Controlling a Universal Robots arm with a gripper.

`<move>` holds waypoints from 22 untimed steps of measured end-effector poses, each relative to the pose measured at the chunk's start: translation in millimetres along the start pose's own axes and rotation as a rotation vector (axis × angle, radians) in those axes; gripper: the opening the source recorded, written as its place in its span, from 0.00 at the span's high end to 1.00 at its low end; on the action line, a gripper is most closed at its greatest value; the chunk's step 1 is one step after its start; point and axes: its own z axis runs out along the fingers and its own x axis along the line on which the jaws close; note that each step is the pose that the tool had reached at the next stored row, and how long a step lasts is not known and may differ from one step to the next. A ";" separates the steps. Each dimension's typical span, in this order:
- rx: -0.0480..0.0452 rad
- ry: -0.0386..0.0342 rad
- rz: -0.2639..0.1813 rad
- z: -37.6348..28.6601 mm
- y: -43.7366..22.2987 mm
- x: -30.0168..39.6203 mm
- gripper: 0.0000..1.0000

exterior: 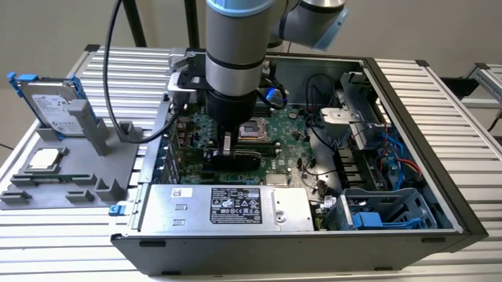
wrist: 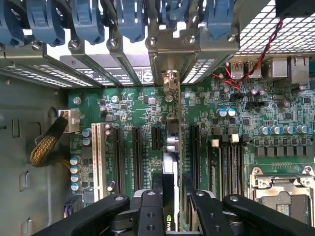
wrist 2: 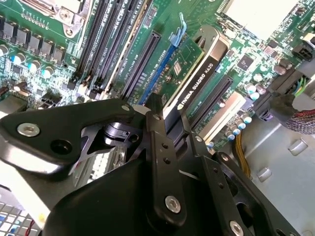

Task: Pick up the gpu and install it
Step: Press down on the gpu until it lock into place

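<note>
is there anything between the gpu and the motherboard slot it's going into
Nothing visible blocks it. The gripper holds the gpu edge-on over the motherboard among the expansion slots, and in both wrist views the slots beside it are bare. Whether it is fully seated cannot be told.

A ribbed aluminium bench (exterior: 439,94) carries the scene. On it lies an open computer case (exterior: 259,249). Just beside the case, toward the exterior view's left, sits a grey parts holder (exterior: 74,182).

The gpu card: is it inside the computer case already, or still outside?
Inside. The gpu stands on edge over the motherboard slots, the tool shut on it. Whether fully seated: cannot tell.
</note>
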 end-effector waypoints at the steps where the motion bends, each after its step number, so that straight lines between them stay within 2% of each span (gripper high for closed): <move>1: 0.0001 0.0000 0.000 0.1 0.0 0.0 1.00; 6: 0.0013 -0.0016 0.000 1.2 -0.2 -0.1 1.00; 7: 0.0008 -0.0010 0.000 0.9 -0.2 -0.1 0.00; 12: 0.0000 0.0005 0.000 0.1 -0.1 0.0 0.00; 20: 0.0003 -0.0001 0.001 -34.9 1.7 0.0 0.00; 21: 0.0001 0.0006 0.001 -38.8 1.9 0.0 0.00; 22: 0.0004 0.0006 0.001 -39.2 1.8 0.0 0.00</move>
